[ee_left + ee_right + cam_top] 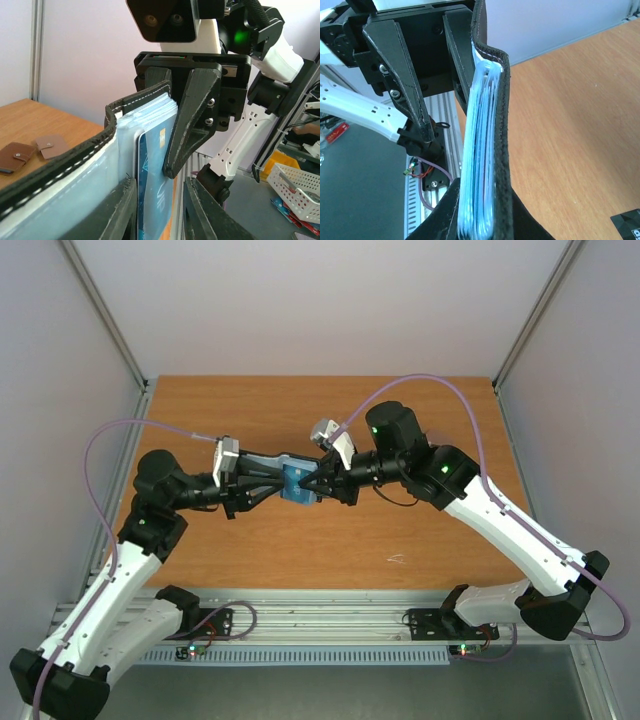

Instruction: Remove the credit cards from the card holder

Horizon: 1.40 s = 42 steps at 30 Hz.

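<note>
The black card holder (296,481) hangs above the table's middle, between both grippers. My right gripper (482,200) is shut on its edge, black cover and light blue lining (482,150) squeezed between the fingers; in the left wrist view that right gripper (175,125) clamps the holder's far edge. My left gripper (160,185) straddles the lining and a blue credit card (150,170) sticking out of a slot. Its left finger (112,210) lies against the lining, while its right finger (202,212) stands off the card with a gap. The jaws are open.
A dark brown wallet (15,156) and a tan-pink wallet (50,145) lie on the wooden table (420,420) toward its back right. A black card (627,225) rests on the table below the right gripper. Grey walls close in three sides.
</note>
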{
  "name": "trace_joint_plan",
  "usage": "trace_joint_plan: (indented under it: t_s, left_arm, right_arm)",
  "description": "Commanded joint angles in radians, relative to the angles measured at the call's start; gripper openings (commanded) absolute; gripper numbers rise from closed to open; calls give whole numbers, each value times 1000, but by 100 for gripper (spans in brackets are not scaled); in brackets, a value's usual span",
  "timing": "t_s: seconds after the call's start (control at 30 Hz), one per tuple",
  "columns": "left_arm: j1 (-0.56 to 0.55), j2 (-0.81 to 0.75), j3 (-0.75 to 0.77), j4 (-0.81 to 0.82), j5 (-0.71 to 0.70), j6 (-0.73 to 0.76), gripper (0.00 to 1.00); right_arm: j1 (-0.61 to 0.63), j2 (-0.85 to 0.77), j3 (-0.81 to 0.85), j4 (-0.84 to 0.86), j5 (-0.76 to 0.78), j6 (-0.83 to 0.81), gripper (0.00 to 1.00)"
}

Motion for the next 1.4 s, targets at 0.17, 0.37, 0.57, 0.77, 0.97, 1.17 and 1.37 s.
trace_joint_plan:
  t_s: [0.17, 0.37, 0.57, 0.77, 0.97, 1.17, 1.37]
  left_arm:
    - [-23, 33, 38, -126, 37, 88, 28]
    - [-19, 37, 44, -196, -14, 129, 35]
    - [56, 44, 13, 53, 58, -79, 38]
    - [27, 49, 33, -40, 35, -9, 34]
    - [-42, 62, 50, -148, -4, 85, 27]
    - [-77, 80, 67, -188, -51, 180, 19]
    - [-104, 80, 60, -103, 23, 180, 19]
  right_arm:
    - [19, -4, 21, 185, -139, -17, 6]
    - [25, -14, 21, 197, -130, -52, 7]
    - [24, -47, 3, 187, -144, -99, 10]
    - [25, -20, 33, 145, -141, -111, 10]
    - [28, -17, 36, 191, -113, -91, 10]
    - [32, 32, 86, 171, 33, -77, 9]
    - [31, 106, 147, 151, 304, 15, 6]
